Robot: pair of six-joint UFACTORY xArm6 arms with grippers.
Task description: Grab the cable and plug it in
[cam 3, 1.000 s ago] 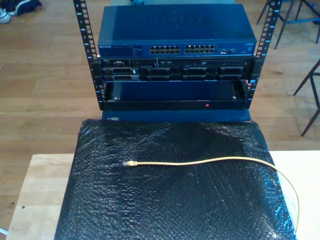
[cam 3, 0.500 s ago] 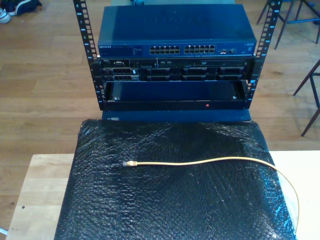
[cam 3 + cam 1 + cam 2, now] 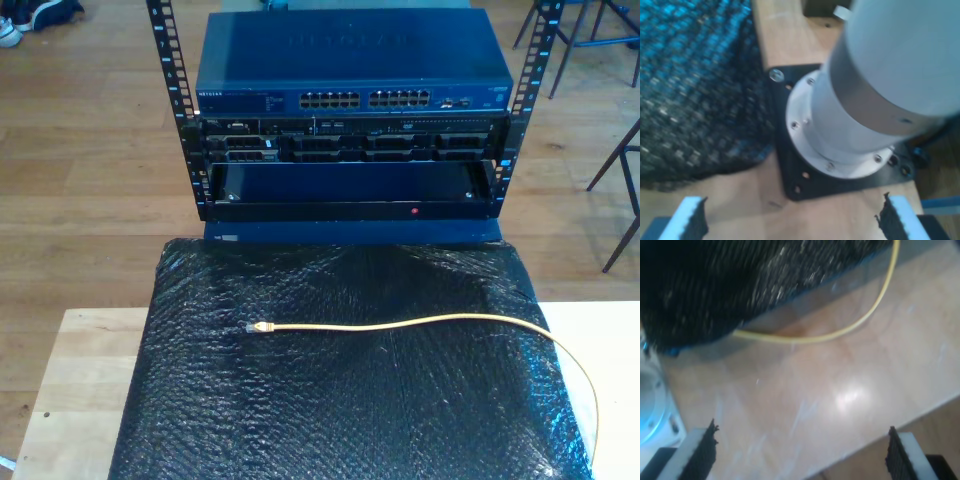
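The yellow cable (image 3: pixel 400 322) lies across the black bubble-wrap mat (image 3: pixel 340 420). Its clear plug (image 3: pixel 252 328) rests toward the exterior view's left, and its tail curves off the mat at that view's right. A loop of the cable (image 3: pixel 810 338) crosses bare wood just past the mat's edge, ahead of my second gripper (image 3: pixel 801 452). That gripper is open, its pads (image 3: pixel 702 450) wide apart above the tabletop and empty. My first gripper (image 3: pixel 795 220) is open too, with nothing between its fingers (image 3: pixel 690 220). Rows of ports (image 3: pixel 365 100) line the front of the blue network switch (image 3: pixel 350 50).
The switch sits on a black rack (image 3: pixel 350 170) beyond the mat. A white arm base (image 3: pixel 865 100) on a black mounting plate (image 3: pixel 795 182) stands right ahead of my first gripper, beside the mat (image 3: pixel 695 90). The wooden table (image 3: pixel 80 380) flanks the mat. Chair legs (image 3: pixel 620 190) stand at the exterior view's right.
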